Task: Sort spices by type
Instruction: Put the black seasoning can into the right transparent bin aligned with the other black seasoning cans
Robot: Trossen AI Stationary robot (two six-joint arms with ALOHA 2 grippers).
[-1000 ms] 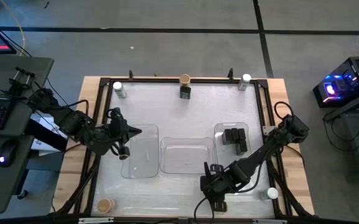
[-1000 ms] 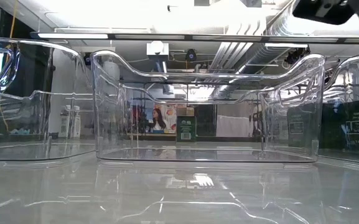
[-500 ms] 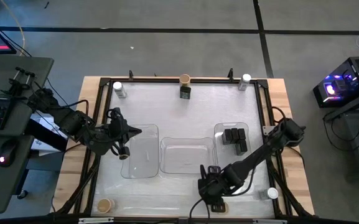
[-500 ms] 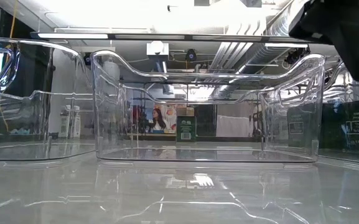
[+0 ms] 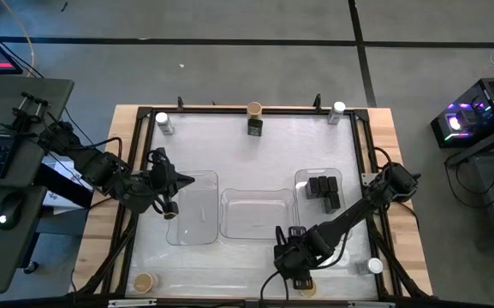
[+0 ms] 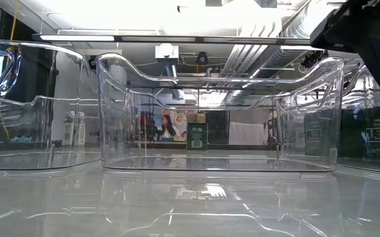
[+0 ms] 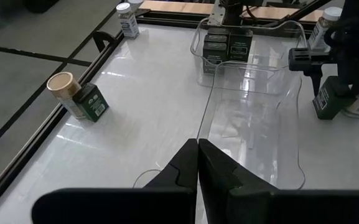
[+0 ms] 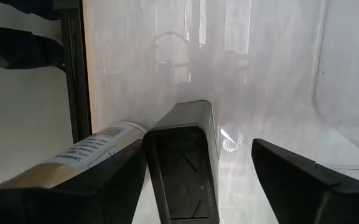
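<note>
My right gripper is open at the table's near edge, pointing down. In the right wrist view its fingers stand on either side of a black boxy container. A round tan-topped jar sits just outside one finger. My left gripper is shut and hovers over the left tray. Several black boxes rest in the right tray. The other spices stand on their bases on the table: two white-lidded jars, a tan-topped jar and a black box at the far edge. My right gripper is open around the black box, coming from above. One finger lies close between the box and the tan-topped jar. I cannot tell whether it touches either. The box stands on the table.
The middle tray is between the two arms. A tan-topped jar stands at the near left corner and a white-lidded jar at the near right. A dark frame rail rims the table. The right arm shows top right in the low view.
My right gripper has moved toward the table's near edge and a little left, coming down over the black box and tan-topped jar there. In the low view the right arm has come further into the upper right corner.
</note>
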